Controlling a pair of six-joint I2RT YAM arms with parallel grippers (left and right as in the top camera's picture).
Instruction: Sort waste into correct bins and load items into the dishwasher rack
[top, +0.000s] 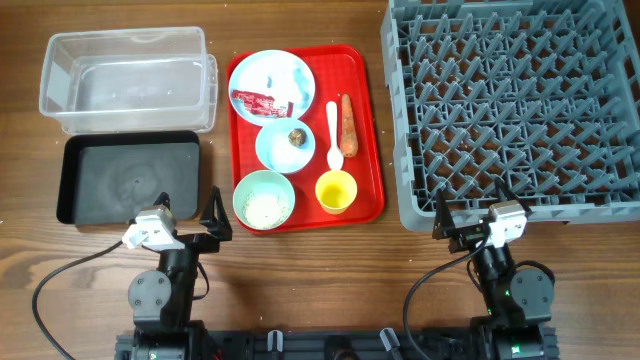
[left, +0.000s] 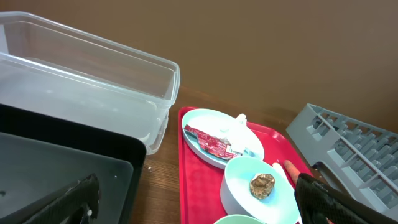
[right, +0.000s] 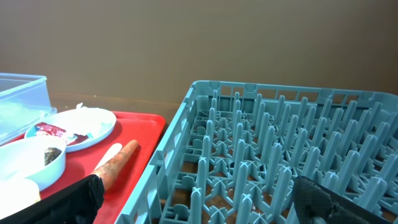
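Both the left gripper (top: 188, 215) and the right gripper (top: 468, 207) sit at the front edge of the wooden table (top: 300, 280), fingers spread, holding nothing. The flat red serving tray (top: 372, 150) bears the round pale blue plate (top: 272, 72), the red snack wrapper (top: 258, 101) and the orange carrot (top: 347, 125), between the clear rectangular plastic tub (top: 125, 38) and the grey pegged plastic rack (top: 510, 100).

Wooden table (top: 300, 290), tub (top: 125, 38), black tray (top: 130, 180), red tray (top: 372, 150), rack (top: 520, 100)
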